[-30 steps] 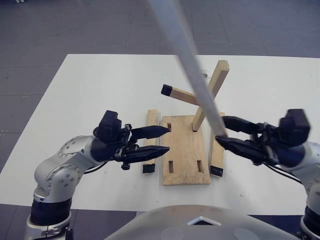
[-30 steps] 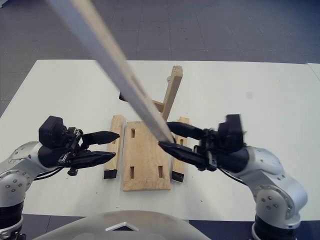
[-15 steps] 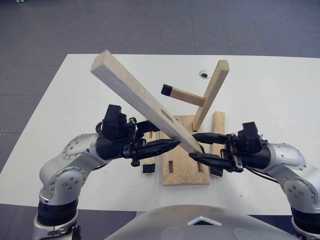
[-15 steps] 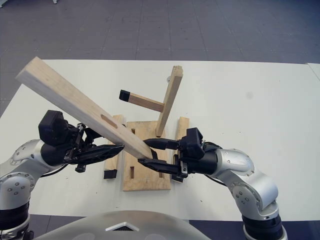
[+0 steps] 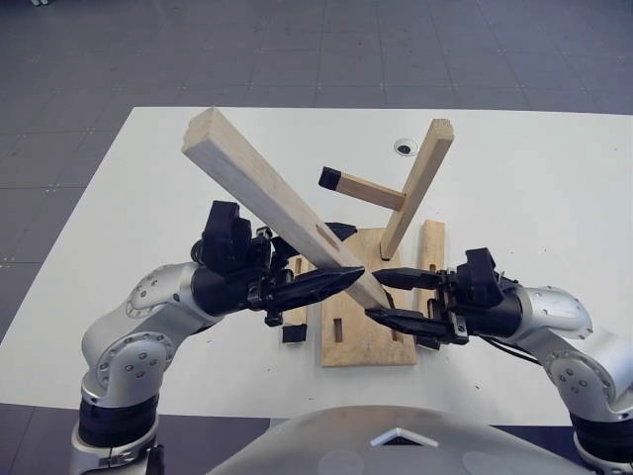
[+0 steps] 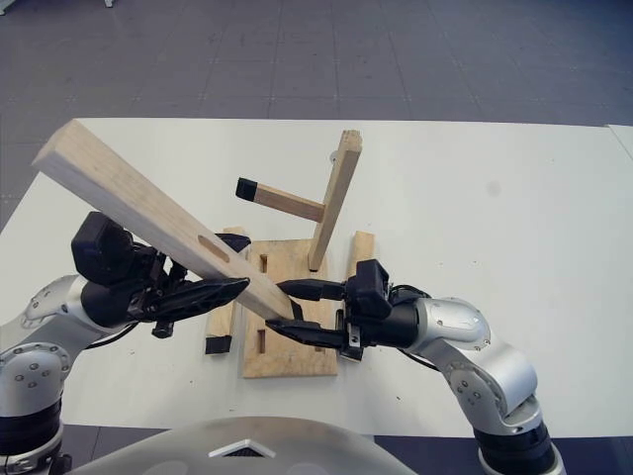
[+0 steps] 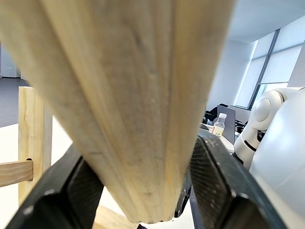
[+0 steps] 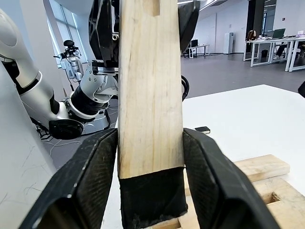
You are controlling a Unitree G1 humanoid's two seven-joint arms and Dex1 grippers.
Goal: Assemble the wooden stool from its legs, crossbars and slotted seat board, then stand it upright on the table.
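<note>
Leg (image 5: pixel 267 203): tilted in the air — black-capped lower end over the seat board (image 5: pixel 368 341), upper end toward the table's (image 5: pixel 178 158) far-left corner.
Left gripper (image 5: pixel 346 253): clamped on the leg's middle.
Right gripper (image 5: pixel 376 296): clamped on its capped end.
Seat board: flat, mid front edge.

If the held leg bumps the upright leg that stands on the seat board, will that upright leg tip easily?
Probably not: the upright leg is tall, but its foot is plugged into a slot of the seat board. Its crossbar juts to one side unsupported, but likely pulls it only a little that way. The held leg looks stiff, though, so a bump would transfer.
</note>
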